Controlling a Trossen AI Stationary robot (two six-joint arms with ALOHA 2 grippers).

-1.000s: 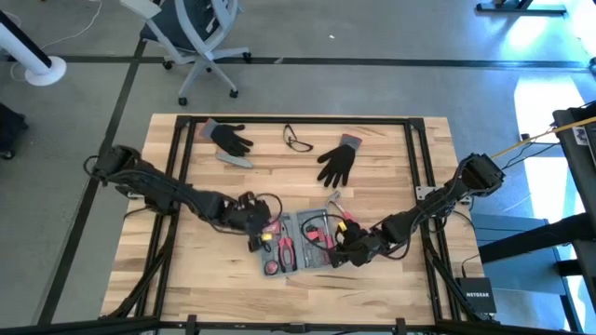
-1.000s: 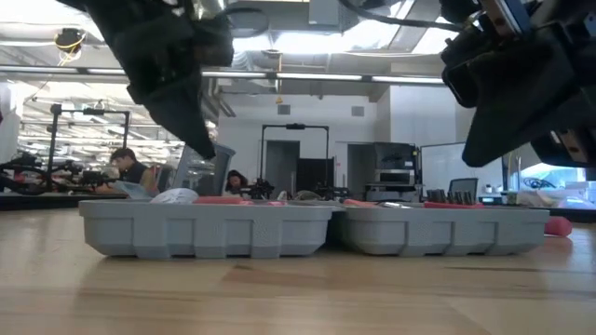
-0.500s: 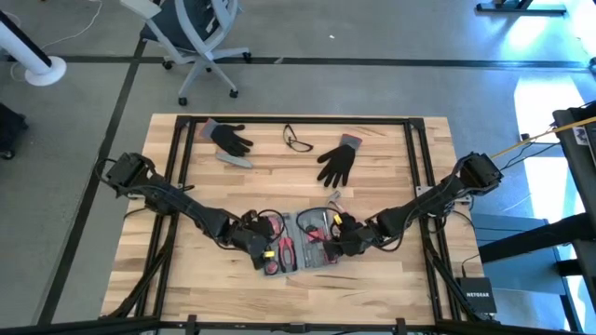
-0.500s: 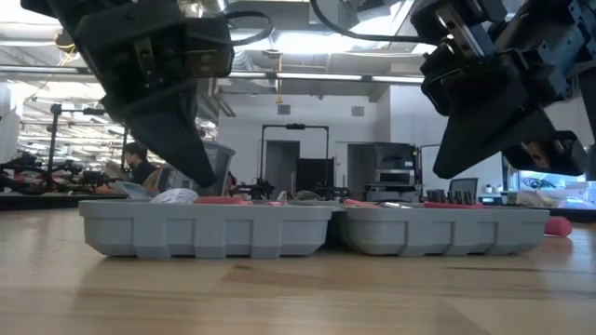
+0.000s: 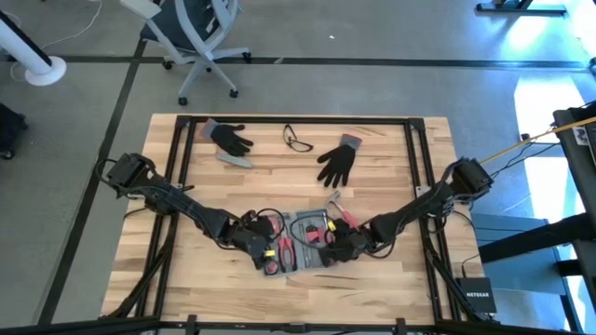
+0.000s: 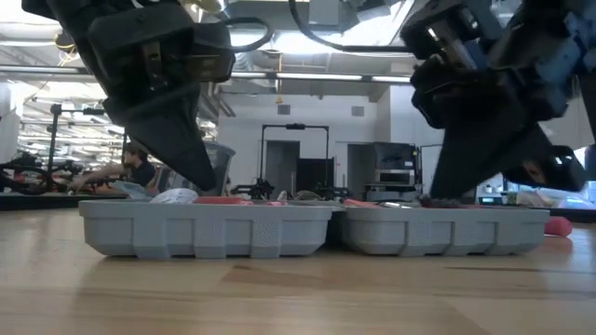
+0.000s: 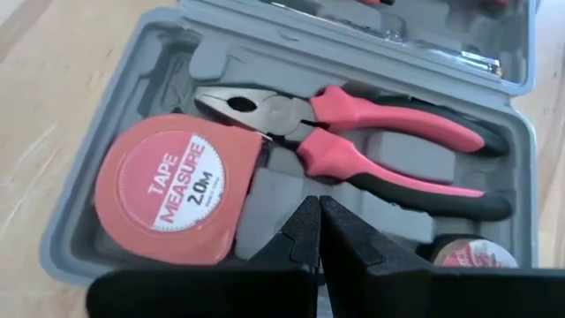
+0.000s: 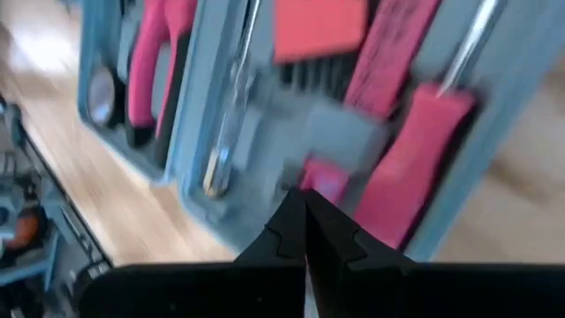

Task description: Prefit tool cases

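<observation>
Tool case point(image 5: 300, 242) lies open and flat on the bench point(image 5: 391, 177), lower centre of the high view, both halves spread side by side. In the low view the 2 grey halves sit level on the wood, meeting at about mid-frame.

Contents seen in the left wrist view: red tape measure point(image 7: 172, 196) seated in its recess at left of frame, red-handled pliers point(image 7: 353, 150) lying across the middle recess, a smaller round item partly visible at lower right. Right wrist view shows several red-handled tools in the other half; too blurred to name them.

Left gripper point(image 5: 262, 242) hangs over the left half of the case, fingers pressed together, holding nothing; tips sit just above the tray near the pliers. Right gripper point(image 5: 335, 251) is over the right half, fingers likewise clenched and empty, tip low over the tools.

Elsewhere on the bench, upper part of the high view: 2 black gloves point(image 5: 226, 138), safety glasses point(image 5: 297, 141) between them, well apart from the case.

Progress, judged: most tools appear already in their recesses, so the fitting looks well along. Left to do: press any proud tools down. Whether every recess is filled cannot be told from these views.
</observation>
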